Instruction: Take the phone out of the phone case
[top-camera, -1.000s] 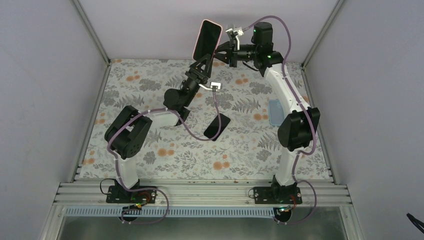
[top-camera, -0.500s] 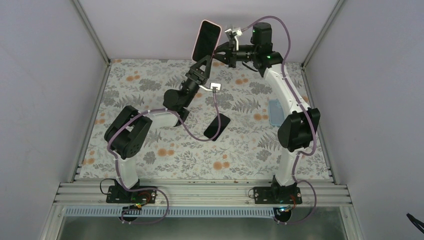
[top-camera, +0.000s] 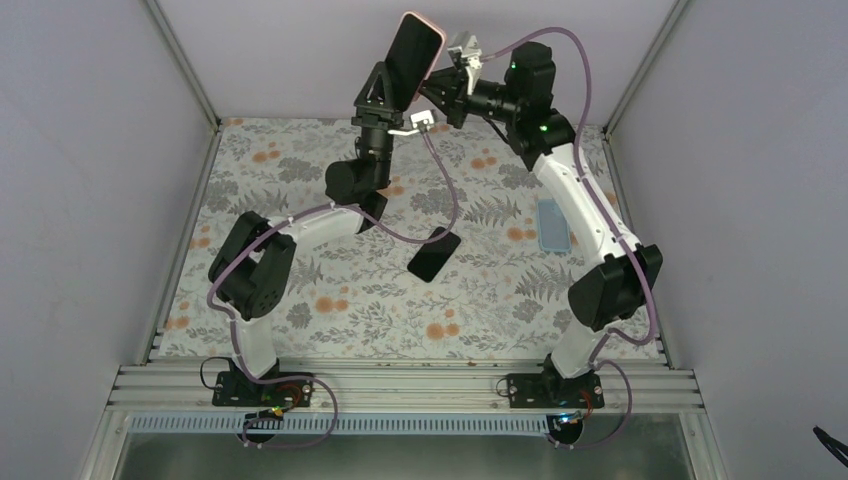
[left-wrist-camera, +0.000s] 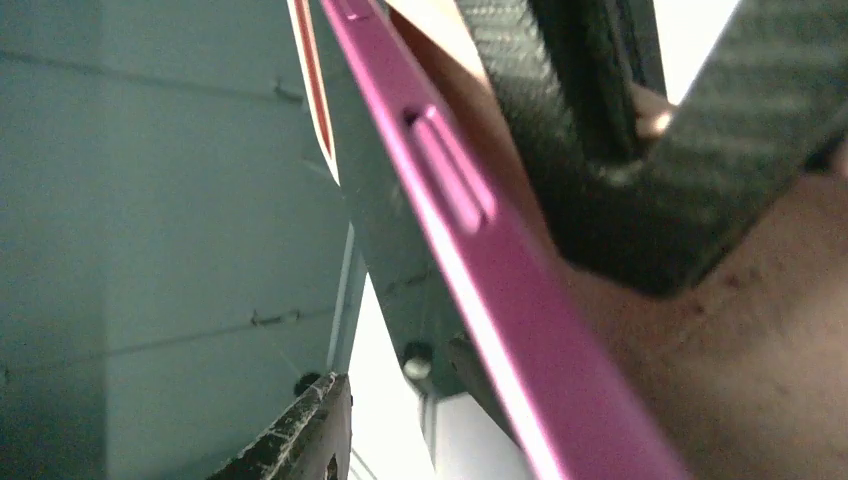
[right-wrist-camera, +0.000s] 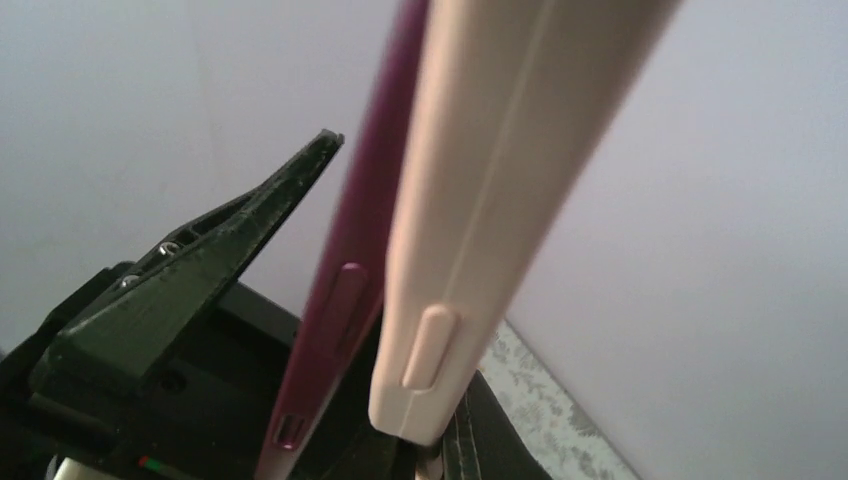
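The phone (top-camera: 415, 55) has been lifted higher and tipped back. Its pink case (right-wrist-camera: 500, 200) is seen pulled away along one edge, so it is likely coming off. The left gripper (top-camera: 390, 90) and right gripper (top-camera: 441, 88) are set around the phone up in the air, the left jaws part open and the right jaws nearly closed.

phone (top-camera: 413, 60) aloft at rear centre | left tool (top-camera: 390, 90) beneath it, right tool (top-camera: 438, 88) at its right | second handset (top-camera: 434, 254) mid-worktop (top-camera: 300, 290) | spare case (top-camera: 551, 224) right of it
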